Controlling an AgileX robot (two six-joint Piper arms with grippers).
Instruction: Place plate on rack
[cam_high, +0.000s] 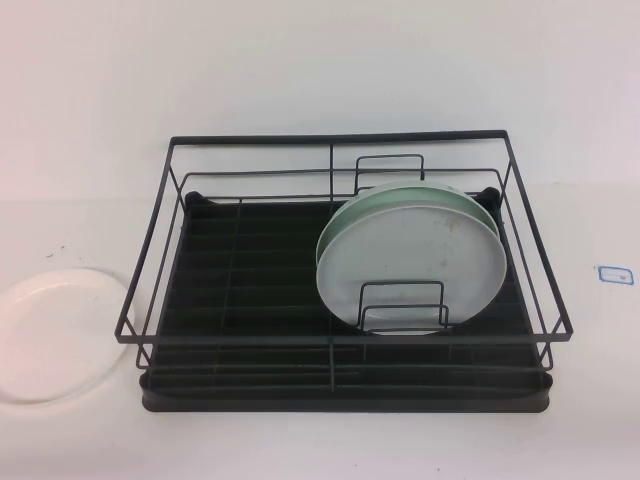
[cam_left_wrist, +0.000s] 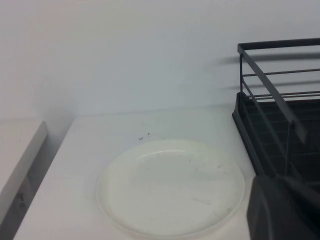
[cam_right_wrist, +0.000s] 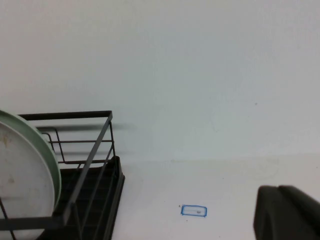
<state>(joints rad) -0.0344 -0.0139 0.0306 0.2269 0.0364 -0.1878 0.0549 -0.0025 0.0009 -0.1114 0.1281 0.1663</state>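
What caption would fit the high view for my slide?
Creamy-white plate lies flat on the table left of the black rack, which holds two upright plates; neither claw is visible.

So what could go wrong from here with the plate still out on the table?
The creamy-white round plate lies flat on the white table, so the left gripper may struggle to grasp its shallow rim. The black wire rack's side rail could catch it. The right gripper sits clear, beside the rack.
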